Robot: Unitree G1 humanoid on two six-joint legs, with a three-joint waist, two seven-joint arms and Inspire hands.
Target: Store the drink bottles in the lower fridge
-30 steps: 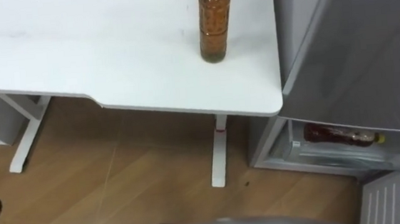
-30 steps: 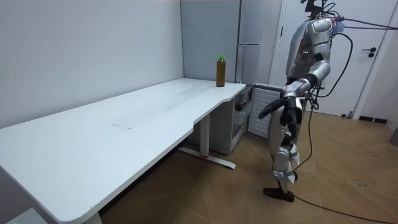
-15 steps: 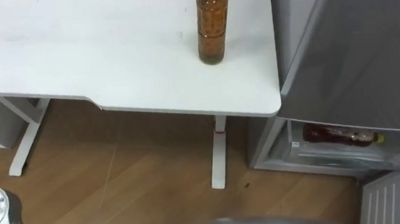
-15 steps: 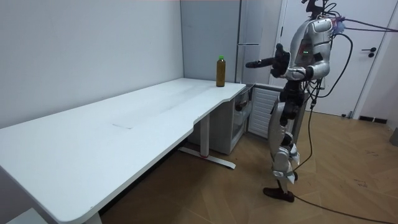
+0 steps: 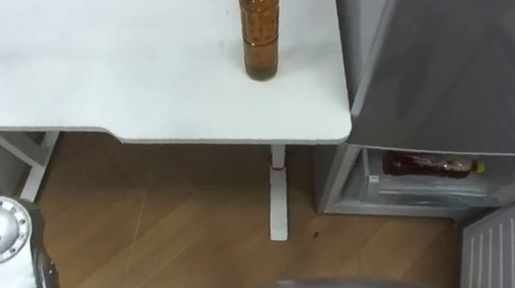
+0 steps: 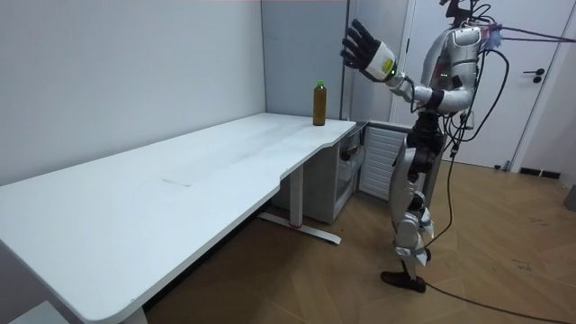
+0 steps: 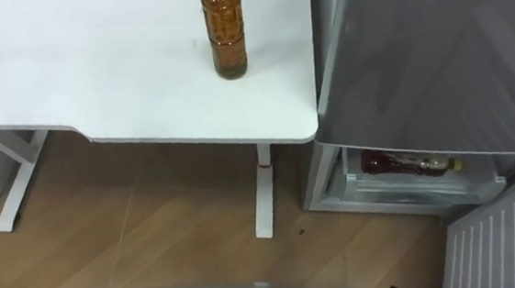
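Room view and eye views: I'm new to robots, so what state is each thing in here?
Table bottle: upright, capped.
Fridge bottle: lying on its side in the lower compartment.
Lower fridge door: open.
Upper fridge door: shut.
Left robot hand: raised, open, holding nothing.

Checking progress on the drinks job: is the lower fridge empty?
No, a bottle lies on its side inside the open lower fridge.
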